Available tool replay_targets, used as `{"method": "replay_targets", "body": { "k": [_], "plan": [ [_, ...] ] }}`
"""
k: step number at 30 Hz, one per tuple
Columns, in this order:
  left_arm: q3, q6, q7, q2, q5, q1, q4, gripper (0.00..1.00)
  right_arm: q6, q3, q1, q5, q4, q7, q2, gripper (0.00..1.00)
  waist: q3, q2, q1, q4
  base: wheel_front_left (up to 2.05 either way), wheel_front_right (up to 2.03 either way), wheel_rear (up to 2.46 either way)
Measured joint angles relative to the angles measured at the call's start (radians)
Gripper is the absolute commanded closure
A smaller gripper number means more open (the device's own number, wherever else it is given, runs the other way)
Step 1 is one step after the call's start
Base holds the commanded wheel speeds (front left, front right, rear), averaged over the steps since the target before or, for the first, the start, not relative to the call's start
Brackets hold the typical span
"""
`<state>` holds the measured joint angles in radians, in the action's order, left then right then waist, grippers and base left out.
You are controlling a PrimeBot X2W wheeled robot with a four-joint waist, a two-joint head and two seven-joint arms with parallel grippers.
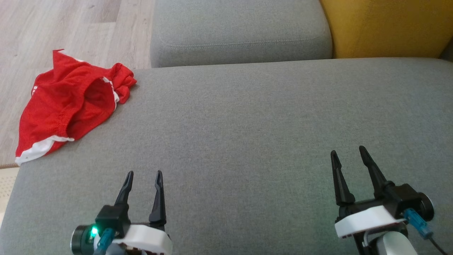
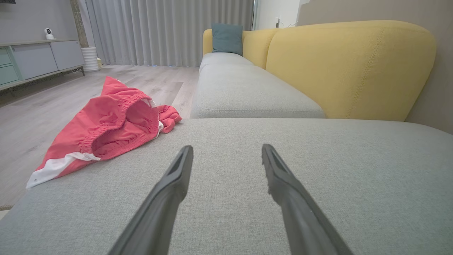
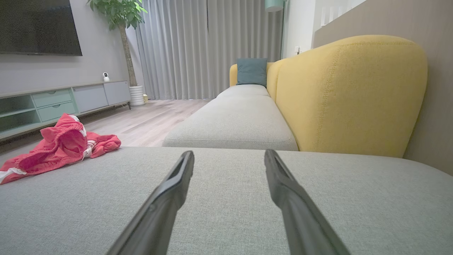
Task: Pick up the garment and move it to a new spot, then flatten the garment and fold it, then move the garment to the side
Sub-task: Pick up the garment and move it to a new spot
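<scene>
The shorts (image 1: 67,106), red with white trim, lie crumpled at the far left corner of a grey cushion (image 1: 247,124). Their left part reaches past the cushion's edge, above the wooden floor (image 1: 70,28). The elastic waistband gapes open toward the cushion's middle, and a white-edged hem trails at the near left. Nothing touches them.

The left pincer (image 1: 144,172) hovers over the cushion's near left, well apart from the shorts. Its fingers are spread and empty, pointing away from the robot. The right pincer (image 1: 347,149) hangs over the near right, likewise released with nothing between its fingers.

Beyond the cushion a second cushion (image 1: 240,32) butts against its far edge, with a yellow backrest (image 1: 385,28) along the right. In the left wrist view a teal pillow (image 2: 227,38) leans at the sofa's far end, before a grey curtain (image 2: 170,32).
</scene>
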<state>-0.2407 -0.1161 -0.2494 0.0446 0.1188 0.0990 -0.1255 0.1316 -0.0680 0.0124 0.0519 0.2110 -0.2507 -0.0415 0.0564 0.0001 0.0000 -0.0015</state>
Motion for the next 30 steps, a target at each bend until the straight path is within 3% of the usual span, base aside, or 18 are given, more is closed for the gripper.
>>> {"method": "replay_targets", "body": {
  "k": [20,30],
  "plan": [
    [0.001,0.0,0.0,0.0,0.0,0.0,0.0,0.0,0.0,0.004,0.0,0.001,0.0,0.0,0.0,0.0,0.003,0.0,0.0,0.012,0.0,0.0,0.0],
    [0.004,0.0,0.0,0.001,-0.003,-0.001,0.003,0.0,0.0,0.007,0.001,0.012,-0.006,0.0,0.0,0.0,0.0,0.0,0.0,0.103,0.0,0.0,0.0]
  ]
}}
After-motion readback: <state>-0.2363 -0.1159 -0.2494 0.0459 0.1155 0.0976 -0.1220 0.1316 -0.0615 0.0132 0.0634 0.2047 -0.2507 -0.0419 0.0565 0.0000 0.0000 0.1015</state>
